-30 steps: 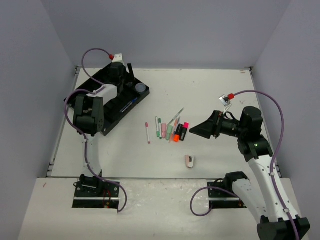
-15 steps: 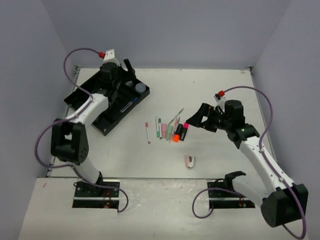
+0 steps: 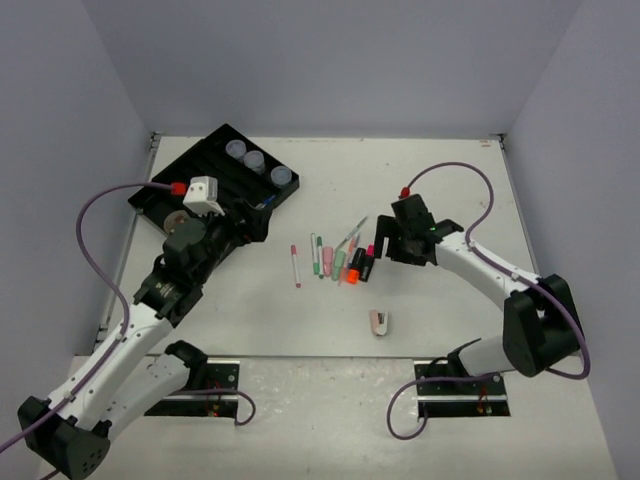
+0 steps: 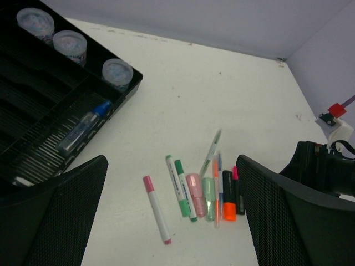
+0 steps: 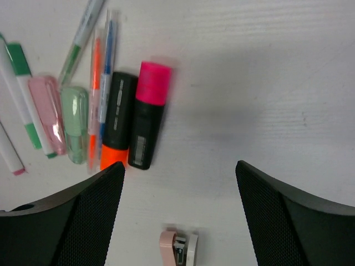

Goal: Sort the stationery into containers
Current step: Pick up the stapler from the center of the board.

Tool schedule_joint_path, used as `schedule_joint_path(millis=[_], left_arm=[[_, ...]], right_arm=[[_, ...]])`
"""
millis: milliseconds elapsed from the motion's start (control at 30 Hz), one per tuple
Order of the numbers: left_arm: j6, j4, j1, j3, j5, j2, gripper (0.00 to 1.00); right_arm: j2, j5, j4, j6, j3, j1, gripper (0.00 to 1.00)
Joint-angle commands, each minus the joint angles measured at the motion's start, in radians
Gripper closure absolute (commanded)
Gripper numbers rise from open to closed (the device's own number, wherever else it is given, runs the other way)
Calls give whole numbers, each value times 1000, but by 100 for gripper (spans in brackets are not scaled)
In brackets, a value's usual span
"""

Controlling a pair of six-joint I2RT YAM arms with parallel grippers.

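The black divided tray (image 3: pixel 160 192) lies at the far left, with three greyish jars (image 3: pixel 254 160) along its far edge and a blue pen (image 4: pixel 83 124) in one compartment. A row of pens and markers (image 3: pixel 338 260) lies mid-table: a pink-capped pen (image 4: pixel 156 208), green pens (image 4: pixel 182 188), an orange marker (image 5: pixel 115 122) and a pink marker (image 5: pixel 147 113). The pink-white stapler piece (image 3: pixel 380 321) lies nearer me. My left gripper (image 3: pixel 253 222) is open and empty between the tray and the pens (image 4: pixel 172 221). My right gripper (image 3: pixel 384 241) is open and empty just right of the pink marker (image 5: pixel 180 216), with the stapler piece (image 5: pixel 178 246) between its fingers in view. The tape ring lies in the tray, partly hidden by my left arm.
Grey walls close off the table at the back and both sides. The right arm's body (image 4: pixel 319 169) shows at the right of the left wrist view. Purple cables (image 3: pixel 100 215) loop off both arms.
My left arm has pulled back from over the tray toward the near side, uncovering two more jars. My right arm has reached left, up to the markers.
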Motion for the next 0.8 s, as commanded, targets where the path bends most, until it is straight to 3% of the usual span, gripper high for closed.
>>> schedule_joint_path(millis=[0,200,467,700,767], left_arm=[[73,-246,-1,49,5,-137,0],[148,-405,-1,115,-67,-227,0],[178,-422,-1,64,-96,-240,0],[188,-403,-1,54,-82,-220,0],[190,-402,-1,52,-80,-216,0]], right_arm=[[-27,132,-153,33,26,153,17],[-145,138,-209,117,-93,277,15],[-193,99,-273,216,-171,434,19],[-117,88,-214,235,-190,477,26],[-69,83,-201,230,-183,485,32]])
